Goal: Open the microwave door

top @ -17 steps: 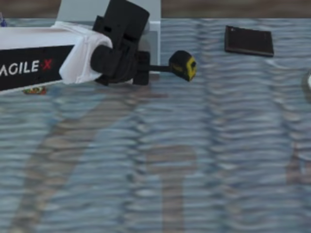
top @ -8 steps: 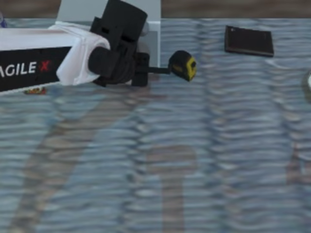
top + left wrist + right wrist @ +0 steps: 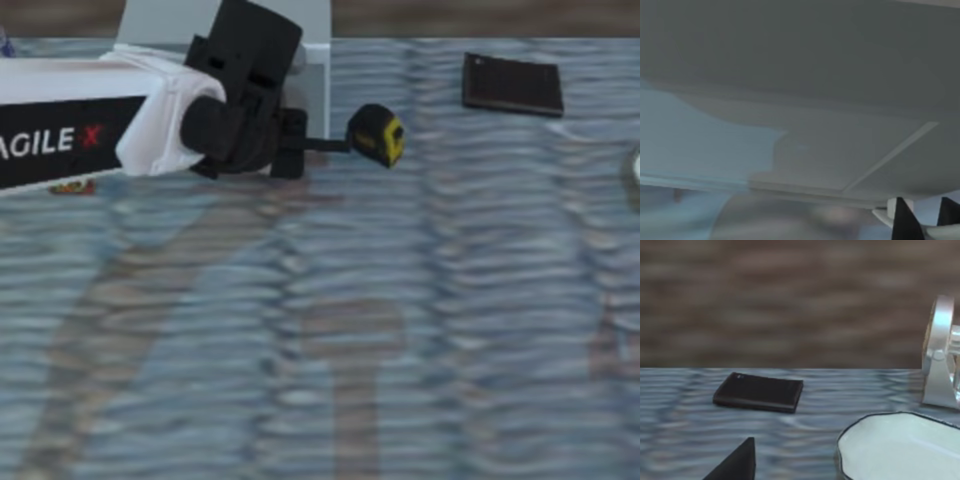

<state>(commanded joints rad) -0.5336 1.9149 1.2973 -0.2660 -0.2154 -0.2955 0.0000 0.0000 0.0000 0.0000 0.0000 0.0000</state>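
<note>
Left claw (image 3: 922, 222) up against the front of the microwave (image 3: 180, 20), at the back of the table, a little left of the middle (image 3: 420, 330). Cannot tell how wide it stands, nor whether it has hold of anything. Right at its tip, a pale lip, seemingly the edge of the microwave door (image 3: 882, 214). Just past that, wide grey panels filling the left wrist view, with a pale blue floor to one side, so the box stands at least partly open. Whole microwave directly behind the claw, against the table's back edge, half hidden under the left arm.

Just beside the claw toward the right, a yellow and black tape measure (image 3: 378, 133). Farther out the same way and nearer the back edge, well apart, a flat dark book (image 3: 512, 84). Under the arm on the other side, a small red and green scrap (image 3: 70, 186).

Right claw (image 3: 737, 465) out of the top view, low over the table, grip not readable. Near it a white bowl (image 3: 900, 450); beyond the bowl a silver stand (image 3: 940, 355).
</note>
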